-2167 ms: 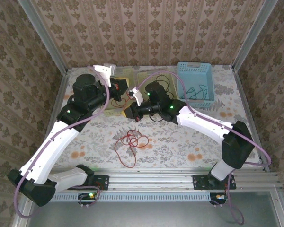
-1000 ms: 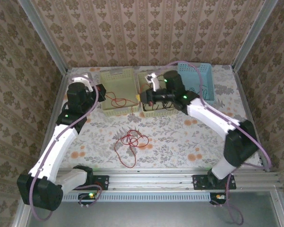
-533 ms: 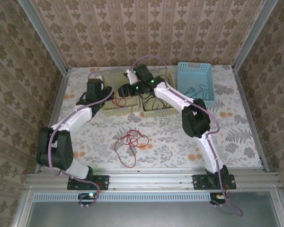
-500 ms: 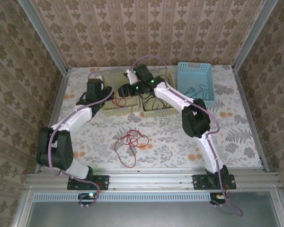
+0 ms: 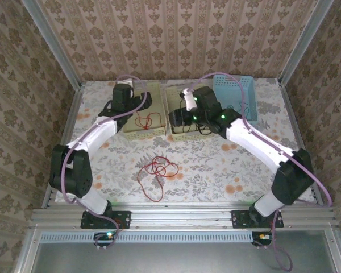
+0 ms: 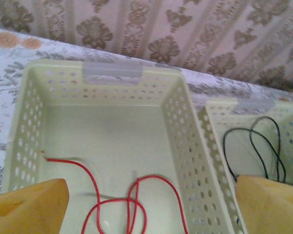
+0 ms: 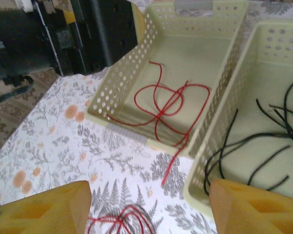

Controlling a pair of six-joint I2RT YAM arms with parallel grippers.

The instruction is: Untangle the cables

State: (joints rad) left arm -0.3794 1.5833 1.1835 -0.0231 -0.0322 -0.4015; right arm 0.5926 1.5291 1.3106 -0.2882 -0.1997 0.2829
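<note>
Your left gripper (image 6: pixel 151 197) hovers with its yellow fingers (image 6: pixel 27 207) apart and empty over a pale yellow perforated plastic basket (image 6: pixel 24 126). A thin red cable (image 6: pixel 136 197) lies curled there, between and just ahead of them. Past the right-hand finger, thin black cables (image 6: pixel 259 146) loop in a second pale yellow basket (image 6: pixel 212 131). Your right gripper (image 7: pixel 149 195), its fingers (image 7: pixel 256 207) likewise spread on nothing, hangs at the near walls of that pair; one red end spills over the wall toward it. Farthest right, a teal cable (image 5: pixel 238 108) sits in a light blue plastic basket (image 5: pixel 233 82).

The sorting looks mostly done, with three colours binned. What is left is the knotted red tangle (image 5: pixel 159 170) on the floral table (image 5: pixel 244 165), nearer you than both sets of fingers. Its knot lies at the basket end and its long loop trails toward the arm bases, so its long axis runs far to near.
</note>
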